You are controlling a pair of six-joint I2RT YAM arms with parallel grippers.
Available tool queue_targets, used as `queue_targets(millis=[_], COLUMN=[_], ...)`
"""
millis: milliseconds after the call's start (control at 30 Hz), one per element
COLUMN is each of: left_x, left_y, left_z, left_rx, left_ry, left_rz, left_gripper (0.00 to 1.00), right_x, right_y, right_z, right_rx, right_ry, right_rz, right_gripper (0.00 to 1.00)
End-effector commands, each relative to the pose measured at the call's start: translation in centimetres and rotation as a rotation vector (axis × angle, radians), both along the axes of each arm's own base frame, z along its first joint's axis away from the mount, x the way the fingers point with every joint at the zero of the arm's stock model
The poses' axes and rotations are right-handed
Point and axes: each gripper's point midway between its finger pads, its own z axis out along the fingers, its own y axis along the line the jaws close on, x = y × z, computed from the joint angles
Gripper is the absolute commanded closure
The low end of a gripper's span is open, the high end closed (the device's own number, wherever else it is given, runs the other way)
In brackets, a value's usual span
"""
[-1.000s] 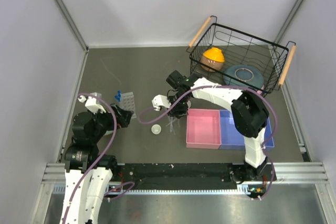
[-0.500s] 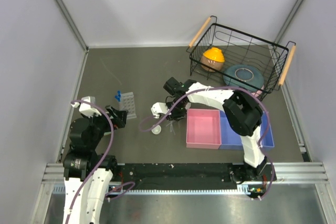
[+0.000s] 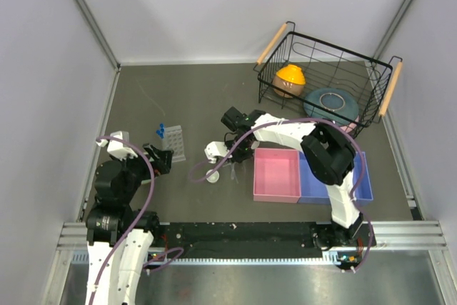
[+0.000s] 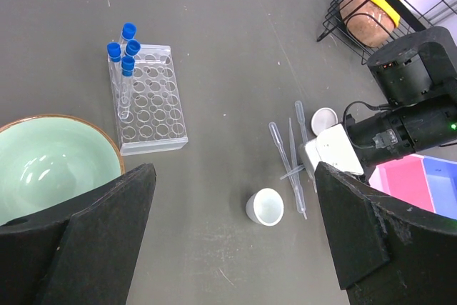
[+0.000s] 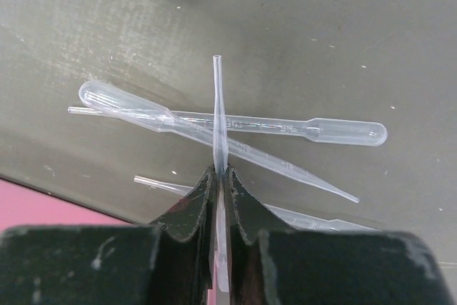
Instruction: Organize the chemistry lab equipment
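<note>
Pinching a thin clear pipette (image 5: 218,116) by its stem, the right pincer (image 5: 221,176) is clamped tight on it, just left of the pink tray (image 3: 276,174). The pipette's lower part is hidden between the fingers, so its bulb cannot be seen. Its tip lies across two loose pipettes (image 5: 285,128) on the grey tabletop (image 3: 193,98); whether it touches them is hard to say. A further pipette (image 5: 161,184) shows only in bits either side of the fingers. From above, the cluster is mostly hidden under the arm.

The left pincer (image 4: 234,176) hangs with its jaws wide apart, holding nothing, well left of the pink tray. Between it and the tray stands a small white dish (image 4: 265,206), upright. A second dish (image 4: 325,116) is partly covered by the right wrist. Farther left of the tray, the tube rack (image 4: 146,101) holds four blue-capped tubes (image 4: 127,55) at its far end. A pale green bowl (image 4: 50,169) is cut off by the left finger and the frame edge.
</note>
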Motion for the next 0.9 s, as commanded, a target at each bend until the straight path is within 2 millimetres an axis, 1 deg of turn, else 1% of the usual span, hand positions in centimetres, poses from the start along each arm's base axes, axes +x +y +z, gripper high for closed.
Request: queue_targets(millis=[0,100,167,200,233,267,300,367,400,433,467,500,567,600,633,667,700,733,767,800,833,867], left_x=[0.3,0.5,0.6,0.5,0.4,0.3,0.3,0.2,0.2,0.1,0.3,0.3,0.3,0.4,0.4,0.2,0.3,0.3,0.1,0.2,0.3,0.4], left_y=[-0.3,-0.3,-0.2,0.1,0.9,1.2,1.2,0.7,0.4,-0.4,-0.7,-1.1,-2.5,-3.0,-3.5,-4.5,-5.0,-5.4,-6.1,-6.4,-6.6,-6.7], left_z=[0.7,0.2,-0.1,-0.1,-0.7,-0.5,-0.5,0.0,0.1,0.3,0.3,0.2,-0.3,-0.3,-0.3,-0.7,-0.3,-0.4,-0.5,-0.5,-0.2,-0.3], left_rx=[-0.019,-0.041,-0.056,-0.066,-0.078,-0.082,-0.084,-0.095,-0.102,-0.118,-0.126,-0.134,-0.161,-0.174,-0.182,-0.204,-0.218,-0.232,-0.251,-0.259,-0.273,-0.282], left_ry=[-0.016,0.015,0.042,0.053,0.084,0.089,0.091,0.081,0.078,0.079,0.082,0.087,0.121,0.121,0.127,0.149,0.142,0.151,0.169,0.175,0.171,0.183], left_rz=[-0.009,0.001,0.022,0.041,0.103,0.124,0.13,0.102,0.086,0.043,0.025,0.003,-0.069,-0.099,-0.127,-0.189,-0.218,-0.24,-0.281,-0.295,-0.31,-0.312], left_gripper=[0.01,0.02,0.02,0.02,0.02,0.02,0.02,0.02,0.02,0.02,0.02,0.02,0.02,0.02,0.02,0.02,0.02,0.02,0.02,0.02,0.02,0.02], right_x=[-0.3,-0.4,-0.1,-0.1,0.0,0.0,0.0,-0.1,-0.2,-0.4,-0.6,-1.3,-1.4,-2.4,-2.3,-2.3,-3.3,-3.3,-2.9,-3.3,-3.2,-2.5], right_y=[1.8,2.2,2.7,2.8,3.4,3.6,4.1,4.5,4.6,4.7,4.7,4.9,4.1,4.0,2.9,2.7,2.0,1.5,0.4,-0.4,-1.0,-2.5], right_z=[4.2,6.5,8.1,9.3,10.6,11.5,13.2,14.8,15.8,17.2,18.0,19.2,21.3,22.2,22.9,23.5,22.9,22.8,23.7,22.2,21.8,22.2], right_rx=[0.118,0.167,0.202,0.226,0.255,0.278,0.317,0.354,0.382,0.415,0.438,0.474,0.53,0.559,0.582,0.612,0.601,0.607,0.64,0.619,0.623,0.656], right_ry=[-0.051,-0.07,-0.087,-0.086,-0.096,-0.1,-0.096,-0.086,-0.05,-0.036,-0.008,0.064,0.134,0.238,0.272,0.304,0.414,0.454,0.49,0.536,0.562,0.562], right_rz=[0.03,0.025,0.012,-0.006,-0.011,-0.017,-0.041,-0.076,-0.122,-0.145,-0.169,-0.217,-0.283,-0.323,-0.37,-0.398,-0.463,-0.501,-0.572,-0.625,-0.668,-0.733], right_gripper=[0.96,0.98,0.98,0.98,0.98,0.97,0.97,0.97,0.97,0.97,0.97,0.97,0.97,0.96,0.96,0.95,0.95,0.95,0.95,0.95,0.95,0.95])
